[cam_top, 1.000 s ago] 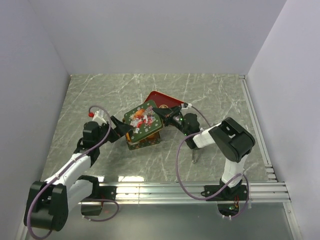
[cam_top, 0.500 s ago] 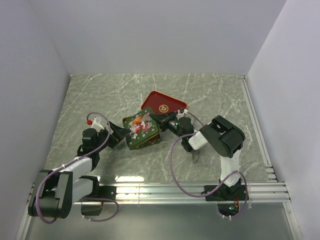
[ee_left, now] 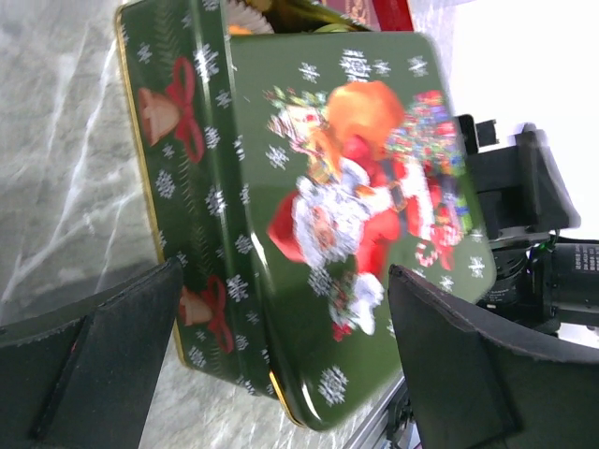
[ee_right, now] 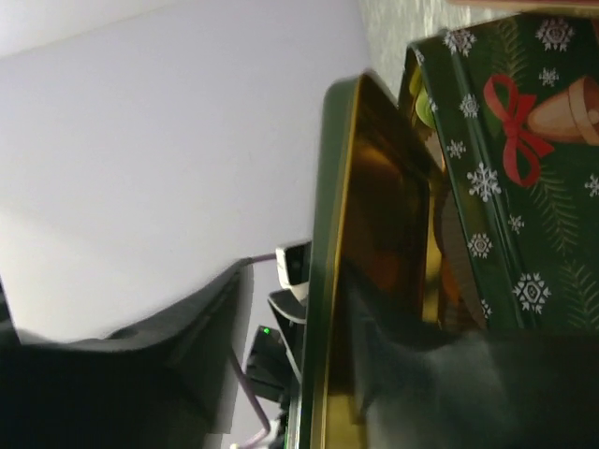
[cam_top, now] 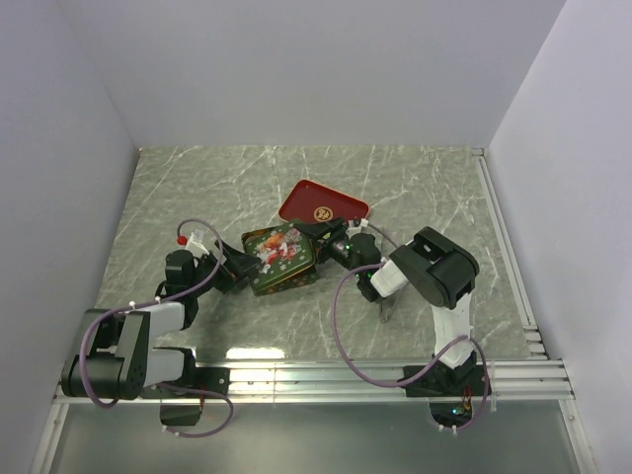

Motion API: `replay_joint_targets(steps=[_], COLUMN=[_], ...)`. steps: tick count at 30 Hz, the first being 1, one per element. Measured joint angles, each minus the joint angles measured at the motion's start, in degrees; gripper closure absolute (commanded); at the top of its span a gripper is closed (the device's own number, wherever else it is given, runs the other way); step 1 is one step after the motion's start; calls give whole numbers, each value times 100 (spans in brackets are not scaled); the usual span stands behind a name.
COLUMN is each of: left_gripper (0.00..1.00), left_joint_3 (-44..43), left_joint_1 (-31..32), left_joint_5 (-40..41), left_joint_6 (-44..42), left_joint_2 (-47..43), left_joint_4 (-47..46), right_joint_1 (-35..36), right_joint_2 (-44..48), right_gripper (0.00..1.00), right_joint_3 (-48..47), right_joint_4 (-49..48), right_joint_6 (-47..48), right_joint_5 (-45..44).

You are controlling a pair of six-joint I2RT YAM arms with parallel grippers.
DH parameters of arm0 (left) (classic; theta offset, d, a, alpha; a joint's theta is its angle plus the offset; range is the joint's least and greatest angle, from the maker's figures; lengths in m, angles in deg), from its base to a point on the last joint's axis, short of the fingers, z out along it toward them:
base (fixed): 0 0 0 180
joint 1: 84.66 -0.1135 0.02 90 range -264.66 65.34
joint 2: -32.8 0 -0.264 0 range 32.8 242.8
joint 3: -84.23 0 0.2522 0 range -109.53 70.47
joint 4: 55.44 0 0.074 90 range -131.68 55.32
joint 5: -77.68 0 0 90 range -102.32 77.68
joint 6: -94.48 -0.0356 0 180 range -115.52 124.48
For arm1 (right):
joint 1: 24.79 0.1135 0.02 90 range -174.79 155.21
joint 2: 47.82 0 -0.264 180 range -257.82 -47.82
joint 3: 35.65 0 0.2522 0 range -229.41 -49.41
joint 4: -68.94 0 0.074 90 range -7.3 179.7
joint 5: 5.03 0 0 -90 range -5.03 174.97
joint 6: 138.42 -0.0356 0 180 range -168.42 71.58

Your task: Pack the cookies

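While the cookies sit hidden in the green tin (cam_top: pixel 281 259) mid-desk (cam_top: pixel 425 183), likely light, brittle, best pinched gently edgewise, the left hand (ee_left: pixel 285 281) gapes at 9 o'clock and the right hand (ee_right: pixel 299 281), fingers apart, straddles the lid (ee_left: pixel 365 206) at 3 o'clock.

The left arm (cam_top: pixel 148 321) is folded sharply at the elbow, and the left pincer (cam_top: pixel 233 267) is spread wide, its fingers (ee_left: pixel 103 365) well apart. The right arm (cam_top: pixel 434 272) is bent at the elbow. The right pincer (cam_top: pixel 318 235) is pointed toward the left pincer, its fingers parted partway.
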Motion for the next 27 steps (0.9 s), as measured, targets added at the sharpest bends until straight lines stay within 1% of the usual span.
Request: replay_joint_targets(steps=[1, 2, 3, 6, 9, 12, 15, 20, 27], left_gripper=[4, 4, 4, 4, 4, 5, 5, 5, 6], left_joint_3=[-22, -31, -37, -44, -48, -50, -50, -52, -101], left_joint_1=[0, 0, 0, 0, 0, 0, 0, 0, 0], left_joint_5=[-13, -22, -22, -24, -22, -22, -20, -20, -15], left_joint_6=[-11, -15, -15, -37, -52, -81, -109, -149, -212], left_joint_2=[2, 4, 7, 15, 15, 15, 15, 13, 0], left_joint_4=[-2, -22, -31, -39, -39, -37, -33, -11, 59], right_joint_1=[0, -7, -28, -96, -179, -256, -308, -361, -376], right_joint_2=[9, 26, 70, 415, 909, 1366, 1668, 1797, 1650], right_gripper=[19, 10, 9, 8, 6, 5, 5, 5, 6], right_joint_3=[0, 0, -2, -20, -120, -431, -870, -1718, -2245], right_joint_4=[7, 11, 61, 490, 1187, 2194, 3429, 5401, 7287], right_joint_6=[2, 57, 122, 372, 713, 1178, 1694, 2632, 3491], right_joint_5=[48, 120, 192, 426, 634, 844, 1036, 1246, 1346])
